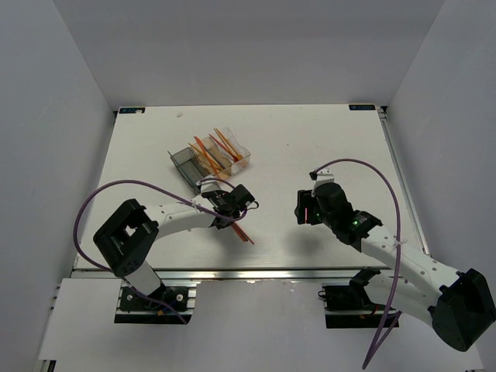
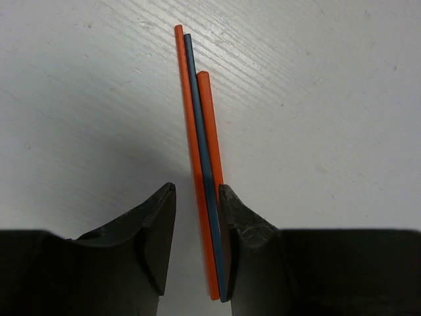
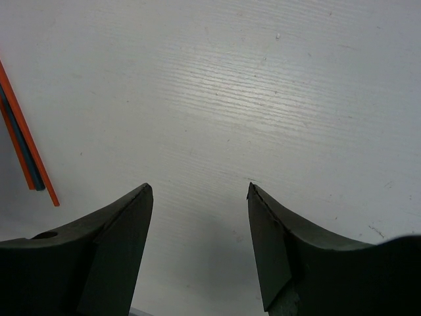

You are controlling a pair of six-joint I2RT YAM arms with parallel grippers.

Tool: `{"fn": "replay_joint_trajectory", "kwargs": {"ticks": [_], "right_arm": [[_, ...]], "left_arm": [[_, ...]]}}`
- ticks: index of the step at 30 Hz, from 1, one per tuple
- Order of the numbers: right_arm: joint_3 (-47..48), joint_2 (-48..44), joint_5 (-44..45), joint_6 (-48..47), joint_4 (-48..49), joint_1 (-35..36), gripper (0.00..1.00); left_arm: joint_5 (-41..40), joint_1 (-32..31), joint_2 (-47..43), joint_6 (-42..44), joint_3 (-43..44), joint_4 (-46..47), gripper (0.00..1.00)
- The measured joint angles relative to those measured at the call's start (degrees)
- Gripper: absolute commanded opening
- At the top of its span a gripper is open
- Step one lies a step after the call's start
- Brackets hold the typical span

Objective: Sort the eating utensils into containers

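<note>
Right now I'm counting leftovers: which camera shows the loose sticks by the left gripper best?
Left wrist: three sticks, two orange and one blue, lie inside the open left gripper. Right wrist catches only their ends at its edge; top external shows a thin orange streak.

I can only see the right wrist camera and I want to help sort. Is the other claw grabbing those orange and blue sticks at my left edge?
Observer: Not yet. The left claw is open and straddles three utensils: two orange, one blue.
Operator: Where are the bins?
Observer: The three joined containers stand just beyond the left claw, on its far side.
Operator: Is anything inside?
Observer: Yes, several orange utensils lie in them.
</note>
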Motion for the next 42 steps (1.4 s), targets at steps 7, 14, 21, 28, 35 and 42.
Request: {"fn": "replay_joint_trajectory", "kwargs": {"ticks": [7, 14, 21, 28, 35, 42], "right_arm": [[0.0, 0.2, 0.0, 0.0, 0.0, 0.0, 0.64], [0.0, 0.2, 0.0, 0.0, 0.0, 0.0, 0.64], [0.0, 0.2, 0.0, 0.0, 0.0, 0.0, 0.64], [0.0, 0.8, -0.1, 0.0, 0.2, 0.0, 0.64], [-0.2, 1.1, -0.4, 0.0, 1.2, 0.0, 0.63], [-0.2, 1.3, -0.7, 0.0, 1.3, 0.0, 0.63]], "left_arm": [[0.2, 0.0, 0.3, -0.2, 0.0, -0.2, 0.41], [0.8, 0.0, 0.4, -0.4, 0.0, 0.0, 0.4], [2.1, 0.0, 1.4, -0.5, -0.8, 1.5, 0.36], [2.7, 0.0, 2.1, -0.7, -0.8, 1.5, 0.35], [2.8, 0.0, 2.1, -1.1, -0.8, 1.6, 0.33], [2.8, 0.0, 1.9, -1.3, -1.6, 2.3, 0.31]]}}
